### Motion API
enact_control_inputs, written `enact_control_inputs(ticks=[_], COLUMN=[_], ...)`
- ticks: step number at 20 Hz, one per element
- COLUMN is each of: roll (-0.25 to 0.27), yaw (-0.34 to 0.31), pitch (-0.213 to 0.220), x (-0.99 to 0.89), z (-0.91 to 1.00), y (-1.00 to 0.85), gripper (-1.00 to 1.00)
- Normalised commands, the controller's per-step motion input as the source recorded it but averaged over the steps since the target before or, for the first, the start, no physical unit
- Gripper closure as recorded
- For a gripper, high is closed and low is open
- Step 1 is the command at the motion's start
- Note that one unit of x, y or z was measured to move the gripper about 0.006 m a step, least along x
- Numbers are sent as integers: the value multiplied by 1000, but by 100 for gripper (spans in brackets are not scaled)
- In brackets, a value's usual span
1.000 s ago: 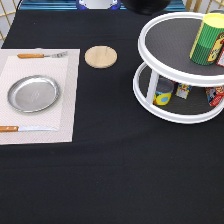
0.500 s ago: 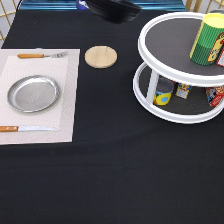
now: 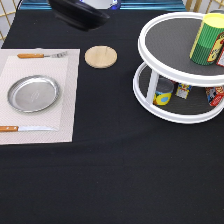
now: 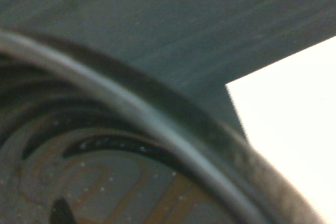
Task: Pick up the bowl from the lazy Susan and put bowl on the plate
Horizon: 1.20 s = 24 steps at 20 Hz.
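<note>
The glossy black bowl [image 3: 80, 14] hangs tilted in the air at the exterior view's top, left of the lazy Susan [image 3: 170, 40] and above the wooden coaster. Its ridged rim [image 4: 150, 120] fills the wrist view from very close. The gripper itself is past the exterior view's top edge and does not show. The silver plate [image 3: 33, 93] lies empty on a pale placemat [image 3: 65, 100] at the exterior view's left, well below and left of the bowl. The lazy Susan's top tier holds no bowl.
A round wooden coaster [image 3: 100, 56] lies between placemat and lazy Susan. A fork [image 3: 42, 55] and a knife [image 3: 25, 129] flank the plate. A green-yellow can [image 3: 209, 40] stands on the top tier, a small can and small boxes on the lower tier.
The bowl came into view at the top edge and has moved left and a little lower, away from the lazy Susan. Nothing on the table has moved.
</note>
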Motion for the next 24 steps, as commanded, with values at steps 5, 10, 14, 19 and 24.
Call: enact_control_inputs(ticks=[5, 10, 14, 19, 24], roll=[0, 0, 0, 0, 0], yaw=[-196, -282, -344, -369, -363], pitch=[-7, -19, -30, -3, -19], x=[-79, -224, -215, -86, -55], z=[-784, -790, -762, -459, -215], y=[-517, -214, -72, -52, -45], gripper=[100, 100, 100, 100, 100])
